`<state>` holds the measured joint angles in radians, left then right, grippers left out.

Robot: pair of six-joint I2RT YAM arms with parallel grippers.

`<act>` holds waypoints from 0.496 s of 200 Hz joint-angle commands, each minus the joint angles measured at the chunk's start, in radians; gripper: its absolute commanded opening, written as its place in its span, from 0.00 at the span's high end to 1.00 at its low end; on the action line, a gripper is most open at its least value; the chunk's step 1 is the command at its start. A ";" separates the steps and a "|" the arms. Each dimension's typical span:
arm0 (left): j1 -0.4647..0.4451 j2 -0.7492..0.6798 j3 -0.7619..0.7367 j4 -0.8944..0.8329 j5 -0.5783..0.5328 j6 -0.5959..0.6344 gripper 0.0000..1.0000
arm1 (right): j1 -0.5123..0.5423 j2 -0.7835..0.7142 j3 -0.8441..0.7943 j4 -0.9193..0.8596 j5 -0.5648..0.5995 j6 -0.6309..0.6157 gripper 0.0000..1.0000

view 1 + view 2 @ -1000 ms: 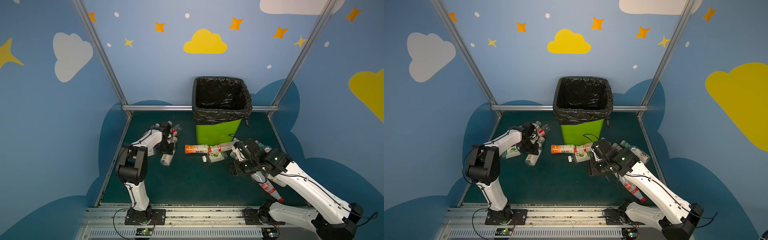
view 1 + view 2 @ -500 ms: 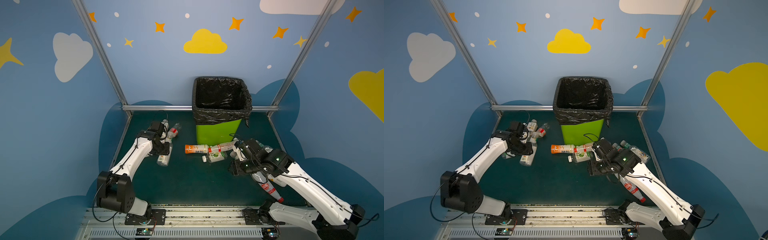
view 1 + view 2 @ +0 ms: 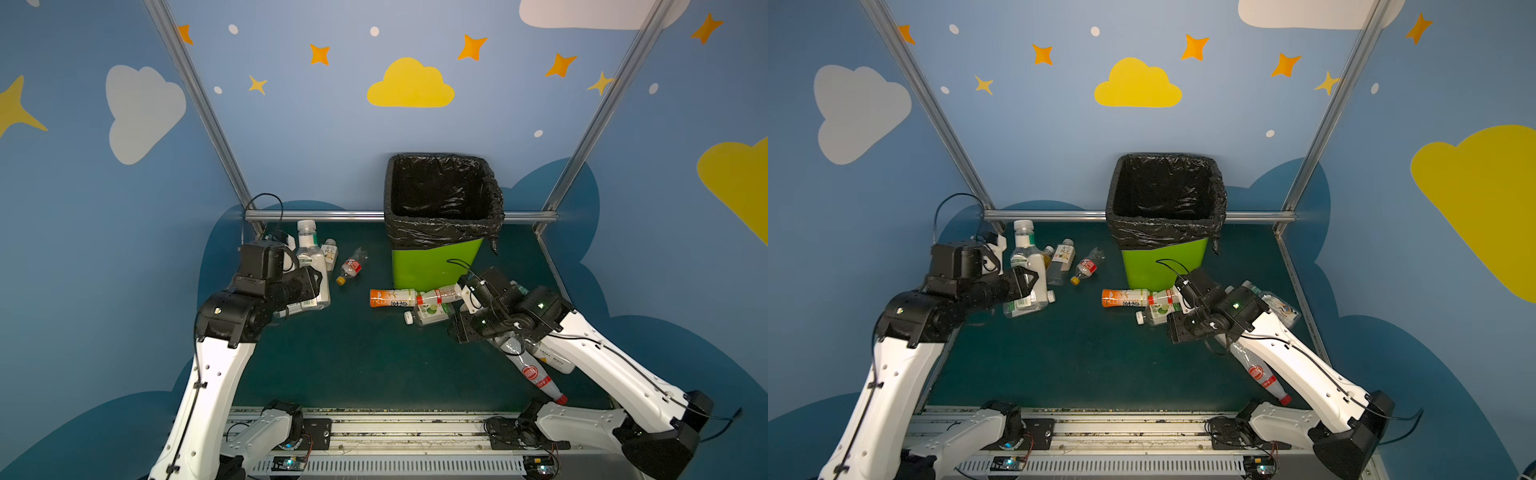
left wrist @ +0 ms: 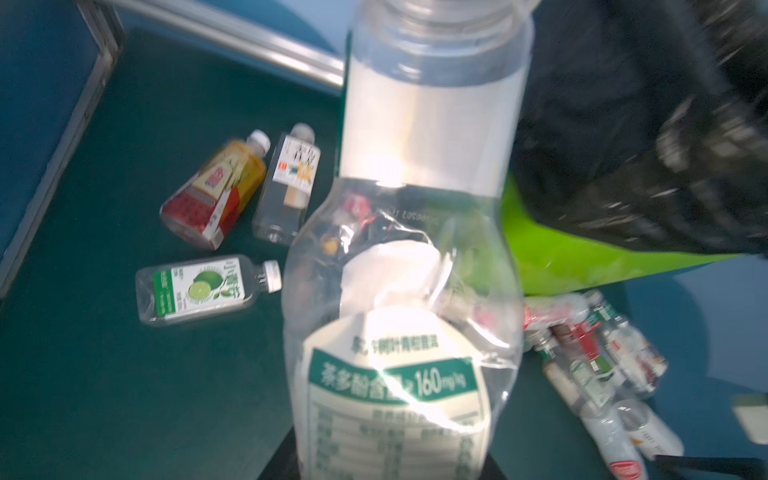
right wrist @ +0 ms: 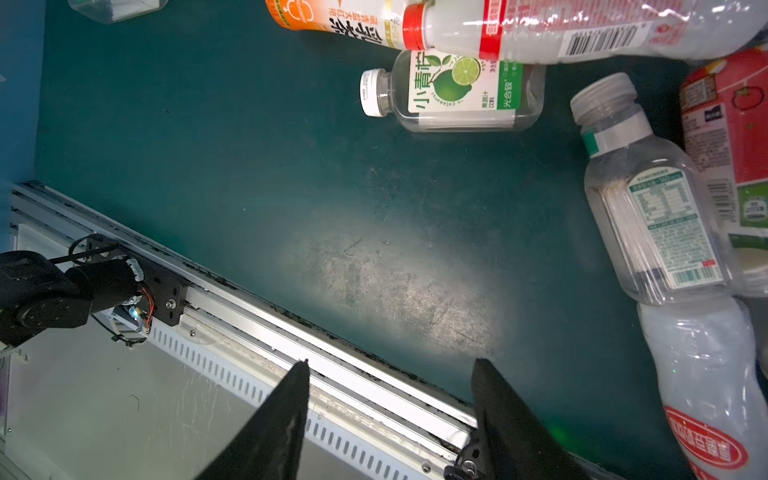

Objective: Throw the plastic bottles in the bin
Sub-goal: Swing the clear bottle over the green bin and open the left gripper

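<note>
The clear green-labelled bottle (image 3: 309, 253) is clamped upright in the left gripper (image 3: 318, 284), left of centre. The right gripper (image 5: 391, 361) is seen part-open and empty. Inside the bin (image 3: 436, 270), at frame centre, only its black bag (image 3: 440, 187) is visible. Other bottles (image 3: 392, 298) are scattered beside it.

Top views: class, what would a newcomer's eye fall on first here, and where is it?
The lime-green bin, lined with a black bag, stands at the back of the mat. The left gripper grips a clear bottle left of the bin. An orange bottle and others lie at the bin's foot.
</note>
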<state>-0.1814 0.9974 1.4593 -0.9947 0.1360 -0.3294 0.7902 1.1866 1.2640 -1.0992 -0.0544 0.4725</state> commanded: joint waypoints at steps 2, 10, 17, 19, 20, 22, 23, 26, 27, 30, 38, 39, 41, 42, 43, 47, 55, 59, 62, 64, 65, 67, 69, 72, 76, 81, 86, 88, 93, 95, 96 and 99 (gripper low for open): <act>0.002 -0.042 0.042 0.157 0.068 -0.091 0.52 | 0.006 0.011 0.033 0.016 -0.018 -0.030 0.37; -0.002 -0.034 0.063 0.217 0.115 -0.105 0.52 | 0.006 0.017 0.038 0.018 -0.019 -0.036 0.37; -0.009 -0.010 0.092 0.266 0.139 -0.106 0.52 | 0.006 0.023 0.048 0.016 -0.021 -0.041 0.37; -0.013 -0.001 0.101 0.279 0.145 -0.106 0.52 | 0.007 0.025 0.051 0.015 -0.022 -0.042 0.37; -0.015 0.002 0.103 0.287 0.148 -0.106 0.52 | 0.006 0.026 0.051 0.015 -0.022 -0.043 0.37; -0.020 0.012 0.114 0.299 0.154 -0.104 0.52 | 0.006 0.028 0.054 0.014 -0.022 -0.045 0.37; -0.023 0.017 0.119 0.308 0.155 -0.104 0.52 | 0.007 0.029 0.054 0.015 -0.022 -0.045 0.37; -0.033 0.034 0.132 0.334 0.158 -0.104 0.52 | 0.006 0.032 0.058 0.015 -0.024 -0.048 0.37; -0.037 0.040 0.137 0.342 0.158 -0.104 0.52 | 0.007 0.033 0.060 0.015 -0.024 -0.048 0.37; -0.050 0.056 0.151 0.369 0.159 -0.103 0.52 | 0.006 0.037 0.062 0.013 -0.024 -0.050 0.37; -0.096 0.117 0.190 0.438 0.151 -0.092 0.51 | 0.006 0.046 0.074 0.012 -0.026 -0.058 0.37; -0.102 0.126 0.197 0.445 0.150 -0.088 0.51 | 0.006 0.047 0.076 0.012 -0.027 -0.059 0.37; -0.117 0.144 0.206 0.459 0.147 -0.083 0.51 | 0.006 0.050 0.080 0.011 -0.028 -0.061 0.37; -0.124 0.154 0.216 0.466 0.145 -0.078 0.51 | 0.006 0.052 0.082 0.010 -0.028 -0.062 0.37; -0.132 0.164 0.225 0.472 0.142 -0.073 0.51 | 0.006 0.053 0.084 0.009 -0.028 -0.063 0.37; -0.165 0.209 0.262 0.491 0.130 -0.054 0.50 | 0.007 0.059 0.092 0.005 -0.031 -0.068 0.37; -0.227 0.315 0.359 0.497 0.112 -0.001 0.49 | 0.006 0.074 0.108 -0.004 -0.034 -0.077 0.37; -0.252 0.375 0.420 0.488 0.117 0.016 0.49 | 0.007 0.082 0.117 -0.009 -0.036 -0.082 0.37; -0.267 0.421 0.468 0.485 0.127 0.028 0.49 | 0.006 0.086 0.123 -0.013 -0.037 -0.087 0.37; -0.277 0.453 0.500 0.479 0.132 0.036 0.48 | 0.007 0.090 0.127 -0.015 -0.038 -0.089 0.37; -0.281 0.469 0.517 0.476 0.135 0.039 0.48 | 0.006 0.091 0.129 -0.016 -0.038 -0.090 0.37; -0.287 0.501 0.550 0.469 0.140 0.044 0.48 | 0.006 0.094 0.133 -0.020 -0.038 -0.092 0.37; -0.295 0.525 0.585 0.461 0.147 0.049 0.47 | 0.006 0.098 0.135 -0.021 -0.039 -0.093 0.37; -0.306 0.582 0.638 0.445 0.156 0.054 0.45 | 0.007 0.101 0.139 -0.024 -0.039 -0.094 0.37; -0.314 0.647 0.703 0.419 0.166 0.061 0.41 | 0.006 0.108 0.144 -0.027 -0.042 -0.097 0.37; -0.322 0.728 0.834 0.391 0.174 0.070 0.33 | 0.006 0.112 0.149 -0.030 -0.042 -0.101 0.37; -0.329 0.805 0.936 0.345 0.167 0.083 0.19 | 0.006 0.115 0.151 -0.032 -0.043 -0.102 0.37; -0.331 0.836 0.977 0.330 0.163 0.085 0.14 | 0.007 0.116 0.151 -0.033 -0.044 -0.103 0.37; -0.331 0.911 1.085 0.287 0.153 0.087 0.02 | 0.006 0.116 0.150 -0.033 -0.045 -0.102 0.37; -0.331 0.933 1.118 0.268 0.148 0.087 0.00 | 0.006 0.116 0.150 -0.032 -0.045 -0.103 0.37; -0.331 0.951 1.147 0.259 0.146 0.087 0.00 | 0.006 0.116 0.150 -0.032 -0.045 -0.103 0.37; -0.330 1.000 1.213 0.227 0.140 0.085 0.00 | 0.007 0.116 0.149 -0.032 -0.046 -0.103 0.37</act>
<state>-0.4976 1.7226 2.3440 -0.6033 0.2752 -0.3038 0.7902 1.2953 1.3911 -1.0981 -0.0860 0.3962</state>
